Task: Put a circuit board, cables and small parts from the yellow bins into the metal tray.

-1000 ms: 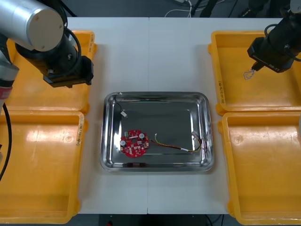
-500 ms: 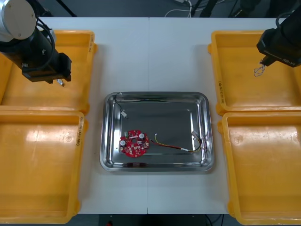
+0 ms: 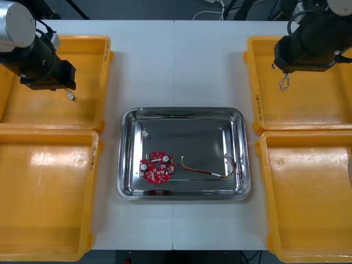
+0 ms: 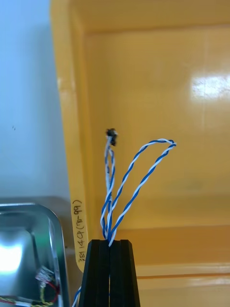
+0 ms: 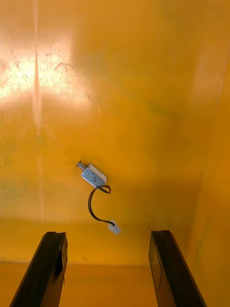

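Two claws are shown: the right claw (image 4: 110, 242), clamped on a twisted blue and white cable (image 4: 139, 165) over a right yellow bin (image 4: 143, 72), its lower run hidden behind the fingers (image 4: 98, 273); the left claw (image 5: 106, 234), spread open over a small metal part (image 5: 93, 175) in a left yellow bin (image 5: 120, 96).

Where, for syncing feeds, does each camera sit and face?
Front: above, steeply down on metal tray, yellow bins; left arm, right arm show.
Right wrist: on right arm; right gripper shut on twisted blue and white cable.
Left wrist: on left arm; open left gripper above small metal part.
Shared: cable and tray, front and right wrist.
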